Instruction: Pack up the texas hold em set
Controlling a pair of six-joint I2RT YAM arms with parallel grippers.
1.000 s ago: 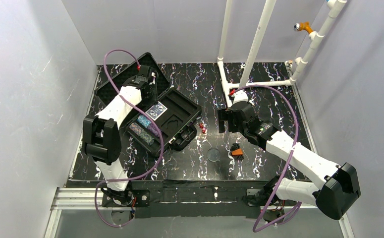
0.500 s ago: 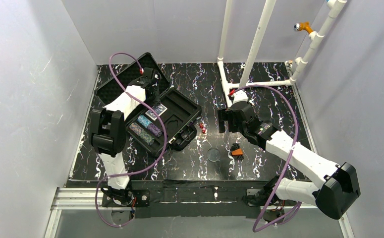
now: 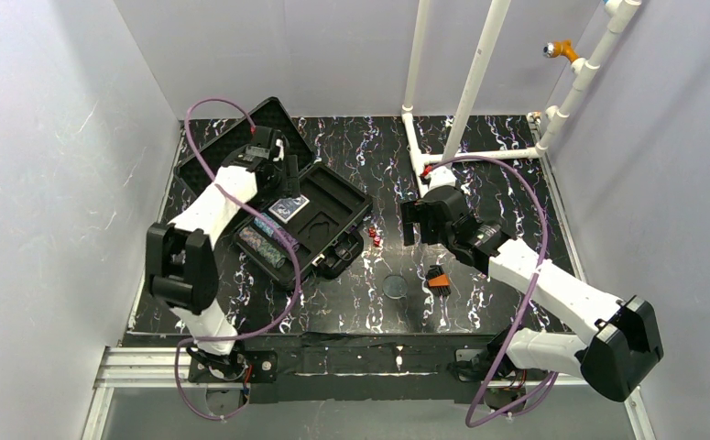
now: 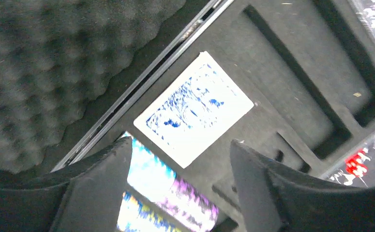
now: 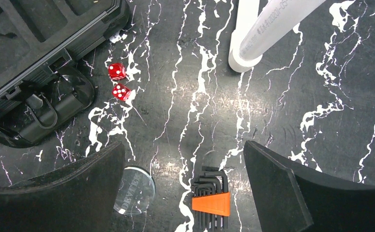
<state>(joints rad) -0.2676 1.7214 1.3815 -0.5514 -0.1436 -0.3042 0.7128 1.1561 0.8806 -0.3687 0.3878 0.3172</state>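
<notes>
The black hard case (image 3: 333,213) lies open at the left, its foam lid (image 3: 227,137) folded back. In its moulded tray lie the blue-backed card deck (image 4: 194,116) (image 3: 289,207) and rolls of teal and purple chips (image 4: 168,186) (image 3: 270,238). My left gripper (image 4: 180,162) (image 3: 289,176) hovers open just above the deck and chips, holding nothing. The round clear disc (image 5: 134,192) (image 3: 394,286) lies on the table in front of the case. My right gripper (image 5: 183,169) (image 3: 409,225) stands wide open above the table, right of the case, holding nothing.
Two red dice (image 5: 118,82) (image 3: 375,237) sit by the case's latch side. An orange-and-black hex key set (image 5: 211,202) (image 3: 438,278) lies right of the disc. A white pipe frame (image 3: 465,101) rises at the back right; grey walls enclose the table.
My left gripper's jaws have spread wider above the card deck, and the left arm's elbow has swung to the left. The right arm has hardly moved.
</notes>
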